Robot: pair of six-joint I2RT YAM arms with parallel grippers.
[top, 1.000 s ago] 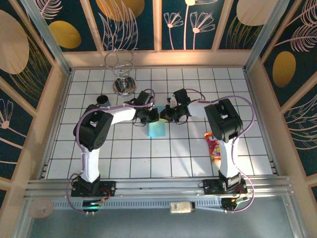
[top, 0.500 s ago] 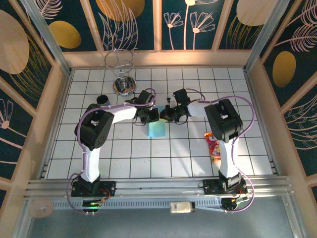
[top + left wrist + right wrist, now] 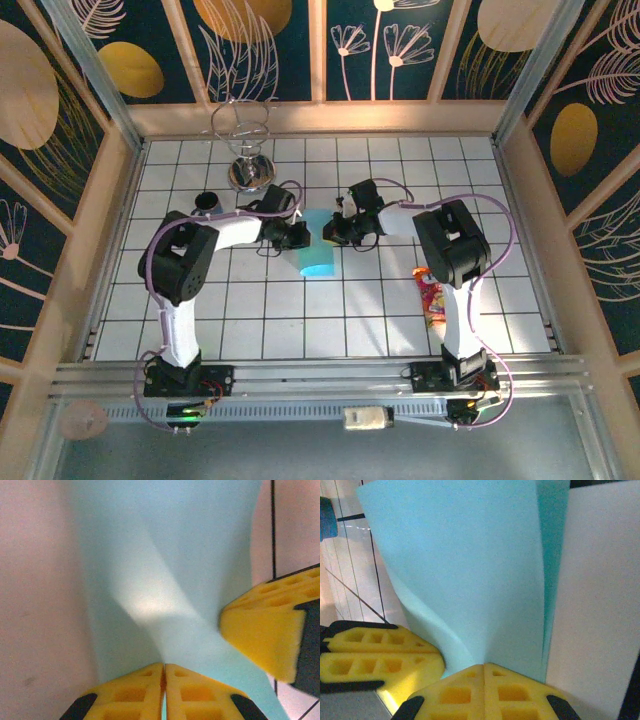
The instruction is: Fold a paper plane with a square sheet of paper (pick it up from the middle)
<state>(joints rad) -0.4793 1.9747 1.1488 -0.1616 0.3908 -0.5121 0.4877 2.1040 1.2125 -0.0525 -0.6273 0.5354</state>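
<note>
Tightly, left claw and right claw clamp the blue sheet.

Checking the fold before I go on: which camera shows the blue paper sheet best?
Right wrist view: the sheet of paper spreads wide, a folded layer visible at right, pinched by the right gripper. The left wrist view shows it blurred, clamped in the left gripper. The top external view shows it small, without detail.

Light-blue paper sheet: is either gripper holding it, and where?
Both: left gripper pinches the left side of the thin light-blue paper sheet, right gripper its right side.
</note>
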